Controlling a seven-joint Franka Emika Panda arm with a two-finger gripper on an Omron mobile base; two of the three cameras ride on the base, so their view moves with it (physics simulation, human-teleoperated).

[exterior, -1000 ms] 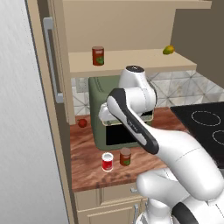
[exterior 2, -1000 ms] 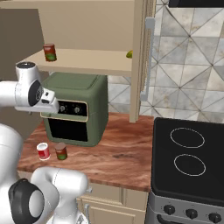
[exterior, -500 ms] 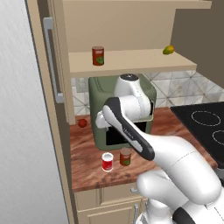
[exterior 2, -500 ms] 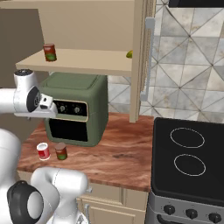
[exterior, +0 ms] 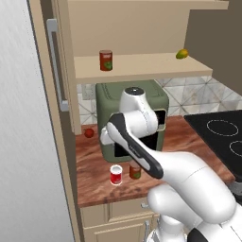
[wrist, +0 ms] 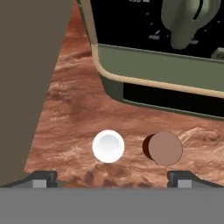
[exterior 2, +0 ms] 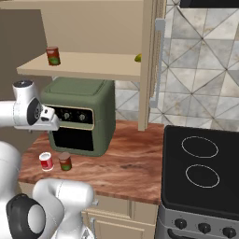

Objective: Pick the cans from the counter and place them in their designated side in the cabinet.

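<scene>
The pincer [wrist: 111, 178] stands wide open and holds nothing; its two dark fingertips [wrist: 43, 178] sit far apart at the bottom of the hand view, touching no object. It hangs above the bench [wrist: 70, 113], looking straight down on the two cans in front of the green oven [exterior: 134, 118]. The red can [wrist: 108, 146], seen from above as a white round top, lies between the fingertips, a little left of middle; the brown can [wrist: 162, 148] stands just beside it, apart from it, nearer the right fingertip. In the left base view the red can [exterior: 116, 174] and the brown can [exterior: 135, 171] stand near the bench's front edge, in front of the oven, the arm's white link passing over them. A third can [exterior: 106, 60] stands upright on the cabinet [exterior: 142, 68] shelf above the oven, toward the door side, with a small yellow-green fruit [exterior: 181, 54] at the shelf's far end. A small red fruit [exterior: 89, 133] lies on the bench left of the oven
</scene>
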